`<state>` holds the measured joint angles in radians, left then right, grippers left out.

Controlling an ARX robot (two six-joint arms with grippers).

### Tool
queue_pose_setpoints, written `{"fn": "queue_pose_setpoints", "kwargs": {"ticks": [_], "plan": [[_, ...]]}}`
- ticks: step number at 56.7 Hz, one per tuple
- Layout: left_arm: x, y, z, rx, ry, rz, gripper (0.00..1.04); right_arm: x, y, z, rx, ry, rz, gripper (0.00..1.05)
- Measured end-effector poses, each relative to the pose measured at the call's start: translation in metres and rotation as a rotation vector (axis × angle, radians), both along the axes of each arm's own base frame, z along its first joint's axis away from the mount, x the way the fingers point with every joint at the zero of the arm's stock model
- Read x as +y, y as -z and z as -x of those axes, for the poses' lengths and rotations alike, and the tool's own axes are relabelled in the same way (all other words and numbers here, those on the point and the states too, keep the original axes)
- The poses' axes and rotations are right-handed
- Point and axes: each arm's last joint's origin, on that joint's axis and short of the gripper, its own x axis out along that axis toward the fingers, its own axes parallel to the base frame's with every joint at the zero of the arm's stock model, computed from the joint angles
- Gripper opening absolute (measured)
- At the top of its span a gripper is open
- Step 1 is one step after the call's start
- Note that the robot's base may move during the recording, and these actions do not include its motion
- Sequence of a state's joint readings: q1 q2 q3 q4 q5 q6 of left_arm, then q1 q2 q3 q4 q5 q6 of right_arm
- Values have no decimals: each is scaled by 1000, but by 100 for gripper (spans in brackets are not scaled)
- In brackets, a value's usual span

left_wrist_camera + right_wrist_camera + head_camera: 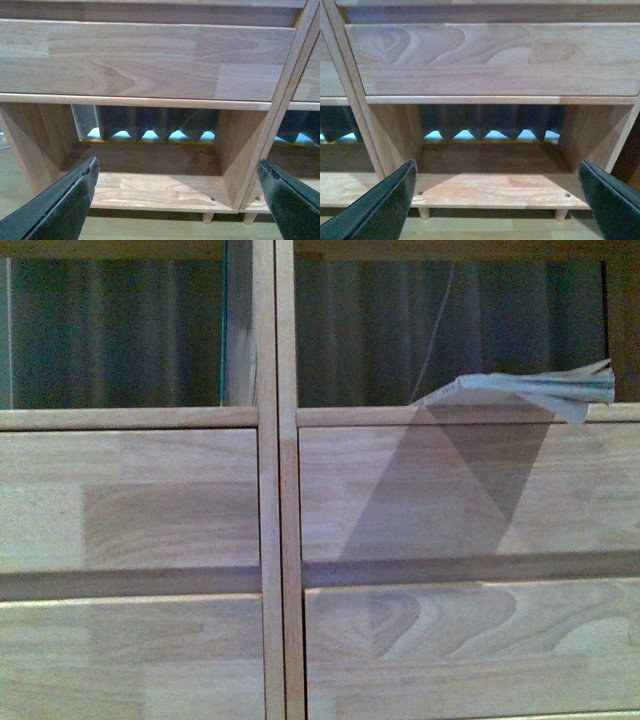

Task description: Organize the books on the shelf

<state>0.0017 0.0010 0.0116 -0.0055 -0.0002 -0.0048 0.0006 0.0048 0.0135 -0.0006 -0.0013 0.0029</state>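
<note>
Paperback (525, 390) lying flat on the shelf (287, 500) ledge, pages splayed: we judge it light and floppy, best pinched near its bound edge. Left gripper (177, 165) and right gripper (497, 165) gape, empty.

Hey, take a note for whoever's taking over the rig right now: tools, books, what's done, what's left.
Left tool: open, empty, facing the bottom left bay of the shelf.
Right tool: open, empty, facing the bottom right bay.
Paperback: lying flat in the right bay above the drawers, pages splayed, overhanging the front edge.
Teal edge beside the divider, left bay: possibly the teal book, cannot tell.
Left to do: probably push the paperback in or stand it up.
</note>
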Motion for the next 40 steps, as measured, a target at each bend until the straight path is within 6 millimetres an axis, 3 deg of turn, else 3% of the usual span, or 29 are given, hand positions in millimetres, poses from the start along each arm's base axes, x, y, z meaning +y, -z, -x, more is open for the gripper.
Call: {"fn": "queue_pose_setpoints", "kwargs": {"ticks": [40], "plan": [[0,0,0,0,0,0,97,0,0,0,0,0,0,98]]}}
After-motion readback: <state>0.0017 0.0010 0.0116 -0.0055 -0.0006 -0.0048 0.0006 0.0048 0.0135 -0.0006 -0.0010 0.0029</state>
